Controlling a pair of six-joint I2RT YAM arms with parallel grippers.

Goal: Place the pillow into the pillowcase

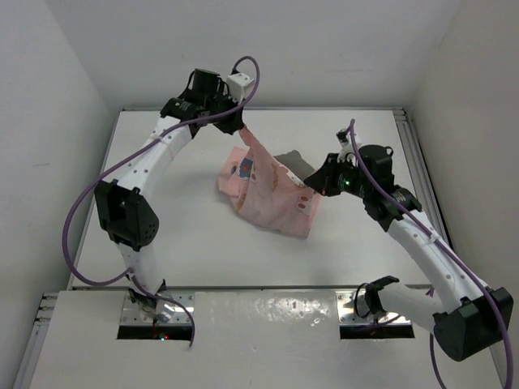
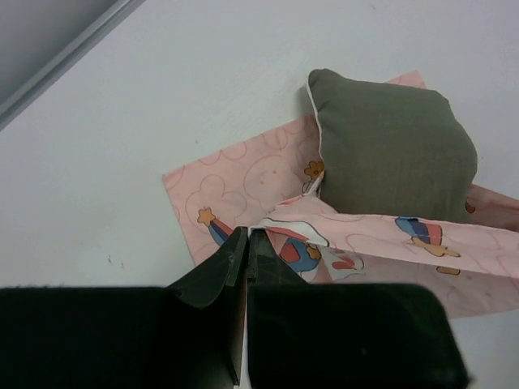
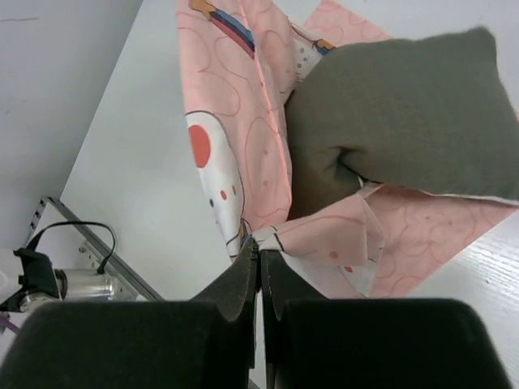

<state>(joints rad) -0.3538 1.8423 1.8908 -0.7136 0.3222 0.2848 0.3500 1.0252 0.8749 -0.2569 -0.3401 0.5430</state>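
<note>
The pink pillowcase (image 1: 272, 190) with cartoon figures hangs stretched between my two grippers above the table. My left gripper (image 1: 241, 123) is shut on its far upper edge (image 2: 280, 223). My right gripper (image 1: 310, 185) is shut on the right end of that edge. The brown-grey pillow (image 1: 293, 164) lies partly inside the open mouth of the case, its far end sticking out. It shows in the left wrist view (image 2: 389, 146) and in the right wrist view (image 3: 405, 113). The lower layer of the pillowcase lies flat under the pillow.
The white table (image 1: 186, 235) has a metal rail (image 1: 418, 162) along its right edge. White walls close the back and both sides. Purple cables loop from both arms. A metal frame with a cable (image 3: 73, 259) shows past the table edge in the right wrist view.
</note>
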